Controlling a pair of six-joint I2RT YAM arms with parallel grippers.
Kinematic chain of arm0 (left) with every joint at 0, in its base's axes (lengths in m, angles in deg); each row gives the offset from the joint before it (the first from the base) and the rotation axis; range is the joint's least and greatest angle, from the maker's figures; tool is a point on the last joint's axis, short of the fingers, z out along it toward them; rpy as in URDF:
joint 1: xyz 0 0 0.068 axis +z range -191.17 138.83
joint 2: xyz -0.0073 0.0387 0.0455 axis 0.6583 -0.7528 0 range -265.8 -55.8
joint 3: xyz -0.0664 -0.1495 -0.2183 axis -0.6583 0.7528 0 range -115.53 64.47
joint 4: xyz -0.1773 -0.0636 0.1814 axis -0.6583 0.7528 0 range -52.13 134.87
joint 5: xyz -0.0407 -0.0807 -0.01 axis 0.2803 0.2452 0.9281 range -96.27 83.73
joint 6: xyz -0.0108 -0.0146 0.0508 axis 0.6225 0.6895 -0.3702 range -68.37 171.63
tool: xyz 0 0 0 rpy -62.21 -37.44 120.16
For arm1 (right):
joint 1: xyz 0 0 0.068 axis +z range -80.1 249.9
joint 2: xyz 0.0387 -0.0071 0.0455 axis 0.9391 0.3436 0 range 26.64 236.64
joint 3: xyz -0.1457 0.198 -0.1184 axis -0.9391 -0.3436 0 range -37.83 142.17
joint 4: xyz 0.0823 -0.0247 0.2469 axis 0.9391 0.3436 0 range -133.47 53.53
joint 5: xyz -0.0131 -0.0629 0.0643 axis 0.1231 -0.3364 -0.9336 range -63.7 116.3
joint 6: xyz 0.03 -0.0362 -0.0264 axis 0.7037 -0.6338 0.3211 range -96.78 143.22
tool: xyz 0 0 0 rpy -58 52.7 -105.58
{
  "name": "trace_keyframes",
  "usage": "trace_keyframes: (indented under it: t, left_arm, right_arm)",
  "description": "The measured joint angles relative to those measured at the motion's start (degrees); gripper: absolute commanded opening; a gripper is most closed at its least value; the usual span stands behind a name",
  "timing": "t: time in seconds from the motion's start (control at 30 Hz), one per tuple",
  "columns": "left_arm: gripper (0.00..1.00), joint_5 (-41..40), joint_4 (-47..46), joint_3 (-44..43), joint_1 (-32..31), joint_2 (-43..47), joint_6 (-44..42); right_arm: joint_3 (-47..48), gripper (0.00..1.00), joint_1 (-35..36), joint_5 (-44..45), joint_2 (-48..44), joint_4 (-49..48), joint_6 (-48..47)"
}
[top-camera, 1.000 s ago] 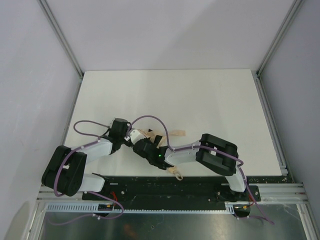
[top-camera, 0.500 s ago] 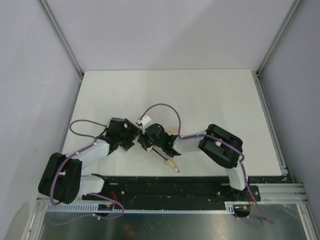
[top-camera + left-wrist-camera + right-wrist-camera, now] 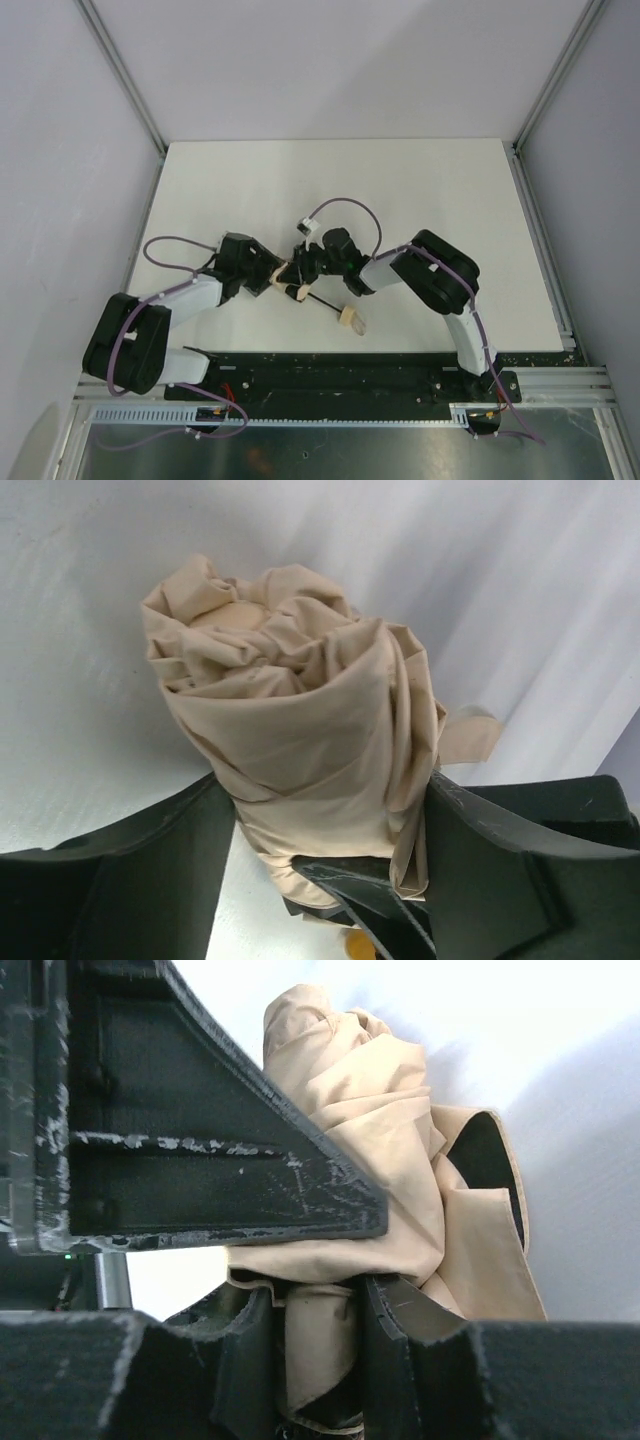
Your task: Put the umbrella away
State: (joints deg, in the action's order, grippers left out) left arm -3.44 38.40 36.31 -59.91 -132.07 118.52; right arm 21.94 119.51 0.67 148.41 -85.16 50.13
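The umbrella (image 3: pixel 286 276) is at the near middle of the worktop (image 3: pixel 400 190), its bunched canopy (image 3: pixel 300 730) between both claws; the left claw (image 3: pixel 325 810) pinches the canopy, fabric touching both fingers; the right claw (image 3: pixel 300 1280) nips a fold from the opposite side; shaft (image 3: pixel 320 302) and handle (image 3: pixel 352 320) point towards the bases.

umbrella (image 3: pixel 288 281): on the tabletop (image 3: pixel 400 190), near its front edge, left of centre.
left hand (image 3: pixel 263 277): left of the umbrella, its bundled end between the fingers.
right hand (image 3: pixel 300 268): right of that end, touching it.
handle (image 3: pixel 352 320): front-right of both hands, well apart from the bundled end.
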Motion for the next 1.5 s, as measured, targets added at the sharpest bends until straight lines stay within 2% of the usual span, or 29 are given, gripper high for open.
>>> trace_keyframes:
  t: [0.27, 0.33, 0.4, 0.47, 0.5, 0.57, 0.6, 0.67, 0.73, 0.9, 1.07, 1.3, 1.5]
  left_arm:
    - [0.12, 0.68, -3.48, 1.86, 0.02, -0.79, 1.77]
    - [0.05, 1.11, -4.09, 1.92, 0.0, -1.11, 2.58]
    - [0.01, 1.44, -4.44, 2.01, -0.04, -1.6, 2.51]
    - [0.0, 1.53, -4.87, 2.12, -0.13, -1.9, 2.49]
    - [0.0, 1.66, -5.16, 2.23, -0.15, -2.08, 2.49]
    - [0.0, 2.19, -5.88, 2.4, -0.46, -2.4, 2.54]
    - [0.0, 2.43, -6.27, 2.56, -0.59, -2.51, 2.54]
    - [0.0, 2.69, -7.45, 2.89, -0.72, -2.86, 2.51]
    - [0.0, 2.89, -8.28, 3.02, -0.74, -3.13, 2.51]
    - [0.0, 3.02, -9.09, 3.1, -0.81, -3.26, 2.56]
    - [0.0, 3.61, -9.75, 3.1, -0.79, -4.02, 3.15]
    - [0.0, 3.98, -10.45, 3.04, -0.79, -4.7, 4.0]
    - [0.0, 3.98, -10.03, 2.84, -0.79, -4.7, 4.35]
  right_arm:
    - [-0.28, 0.0, -3.02, -8.24, 3.28, -5.95, 7.13]
    - [-0.52, 0.02, -3.37, -8.83, 3.32, -6.21, 8.07]
    - [-0.66, 0.14, -3.72, -9.44, 3.32, -6.23, 8.76]
    - [-0.7, 0.31, -3.93, -9.75, 3.13, -5.9, 9.07]
    - [-0.7, 0.41, -4.0, -9.77, 2.82, -5.2, 9.07]
    - [-0.66, 0.71, -4.04, -9.35, 1.38, -2.05, 8.31]
    - [-0.61, 0.8, -4.09, -9.38, 0.42, 0.09, 7.98]
    - [-0.59, 0.9, -4.04, -9.55, -2.43, 5.05, 6.58]
    - [-0.63, 0.95, -3.74, -7.93, -6.29, 12.07, 3.72]
    - [-0.68, 0.99, -1.51, 1.46, -14.99, 26.23, -5.9]
    - [0.52, 0.98, 5.25, 17.94, -20.13, 32.13, -16.04]
    - [4.94, 0.91, 15.5, 40.35, -16.85, 33.09, -26.71]
    - [6.51, 0.81, 18.56, 50.71, -9.97, 30.99, -32.81]
